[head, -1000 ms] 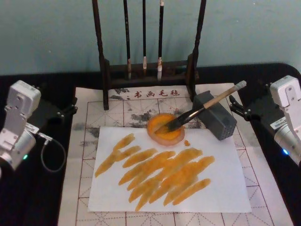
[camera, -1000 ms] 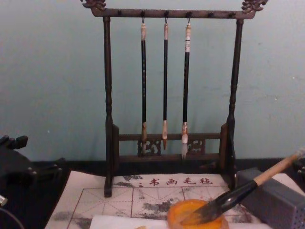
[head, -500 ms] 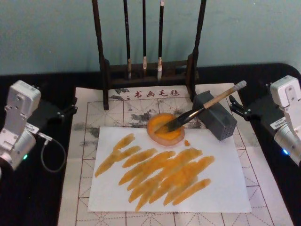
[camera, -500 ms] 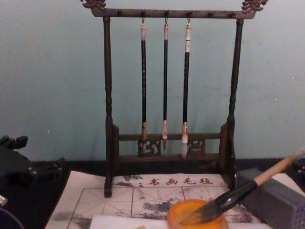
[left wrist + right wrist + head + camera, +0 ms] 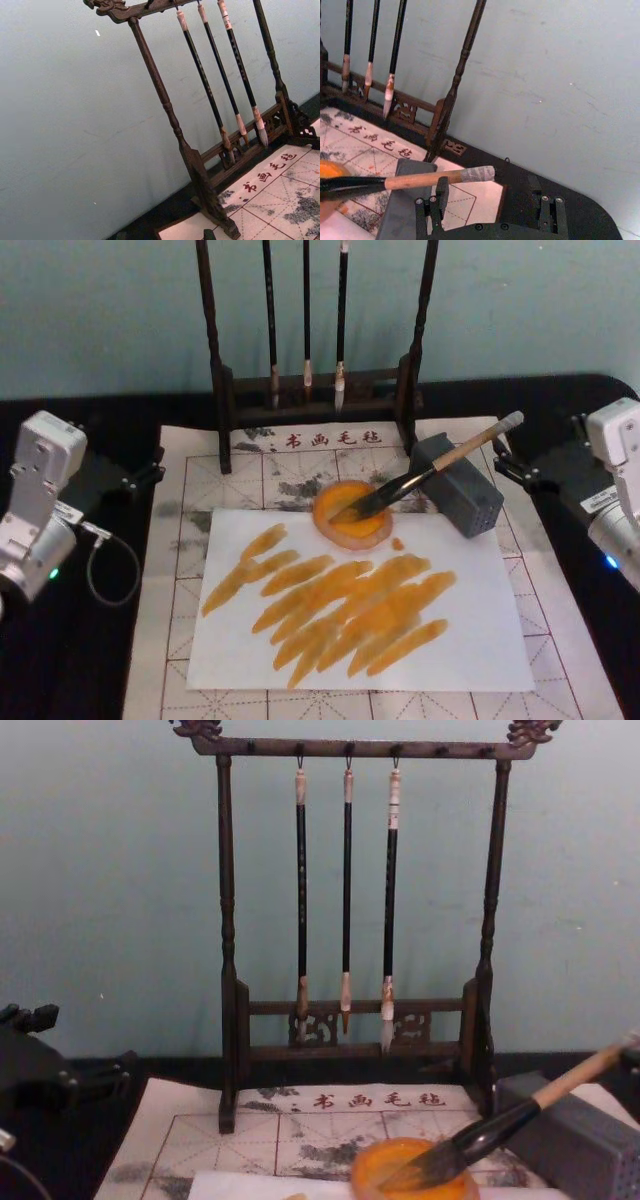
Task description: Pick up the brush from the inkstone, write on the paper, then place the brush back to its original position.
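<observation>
A large brush (image 5: pixel 432 471) lies slanted, its dark tuft in the small orange dish (image 5: pixel 330 530) at the far edge of the paper (image 5: pixel 480 630) and its pale handle propped on a grey block (image 5: pixel 470 505). The right gripper (image 5: pixel 489 197) is spread and empty, near the handle's taped end. The left gripper (image 5: pixel 135 480) sits parked at the left; it is open and empty. The brush looks light and stiff, with a soft wet tuft. The bare wood seems the best place to hold it.

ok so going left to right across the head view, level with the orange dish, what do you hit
left claw → inkstone → grey block → right claw. The brush is left out, since it lies across both the inkstone and the block.
</observation>
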